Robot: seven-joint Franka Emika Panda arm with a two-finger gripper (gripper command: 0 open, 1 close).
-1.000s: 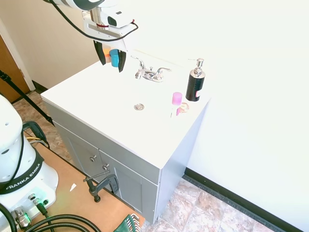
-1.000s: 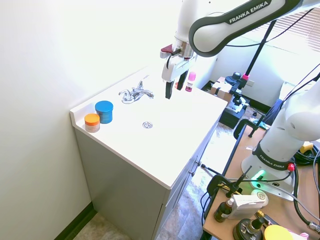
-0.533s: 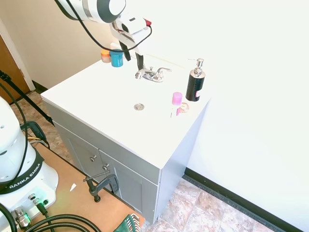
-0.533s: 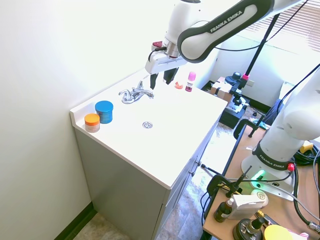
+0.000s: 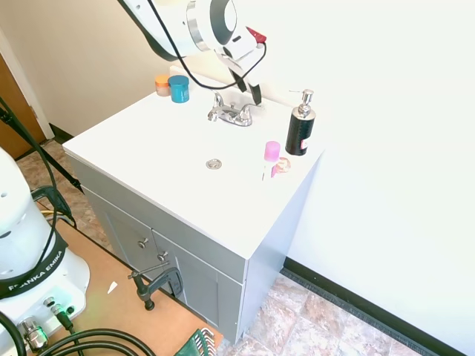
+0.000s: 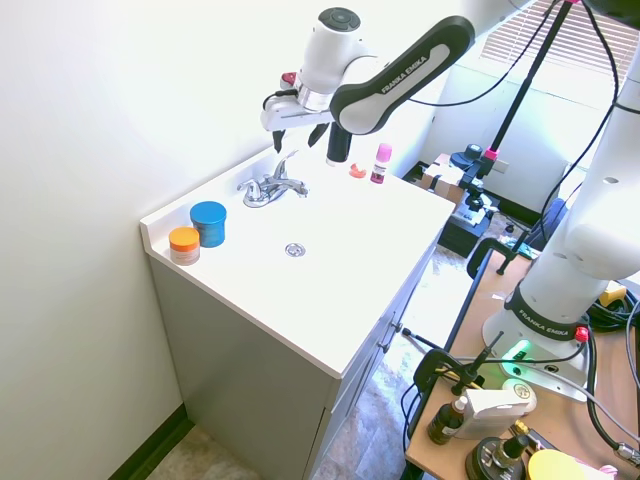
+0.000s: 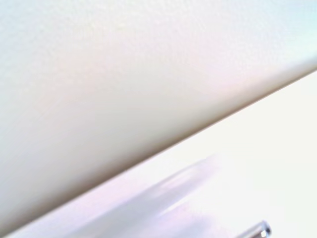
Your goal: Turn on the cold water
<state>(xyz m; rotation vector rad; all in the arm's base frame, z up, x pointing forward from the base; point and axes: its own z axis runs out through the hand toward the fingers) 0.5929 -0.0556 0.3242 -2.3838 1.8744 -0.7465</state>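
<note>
- Presently the gripper (image 5: 247, 87) hangs above the back of the table (image 5: 148, 148), directly over the faucet (image 5: 231, 113), with its dark fingers pointing down and slightly spread; nothing is held between them.
- Second exterior view: the gripper (image 6: 297, 133) stands just above the faucet (image 6: 271, 186) and close to the rear wall (image 6: 120, 90); contact with the chrome cannot be confirmed.
- Cold-water lever (image 5: 251, 108): the slim chrome handle on the faucet's right-hand side in the first exterior view, just below one fingertip. No water is seen at the spout.
- Matching lever (image 5: 216, 99) on the other side of the faucet stands apart from the gripper.
- Drain (image 5: 214, 164) lies in the white basin in front of the faucet.
- Black pump bottle (image 5: 300, 124) with silver top stands beside the faucet, with a small pink-capped bottle (image 5: 272, 153) just in front of it.
- Blue jar (image 5: 178, 88) and orange-lidded jar (image 5: 162, 84) sit together at the far back corner, well apart from the gripper.
- Wrist view: blurred wall and white surface, with a small chrome tip (image 7: 261, 230) at the bottom edge.
</note>
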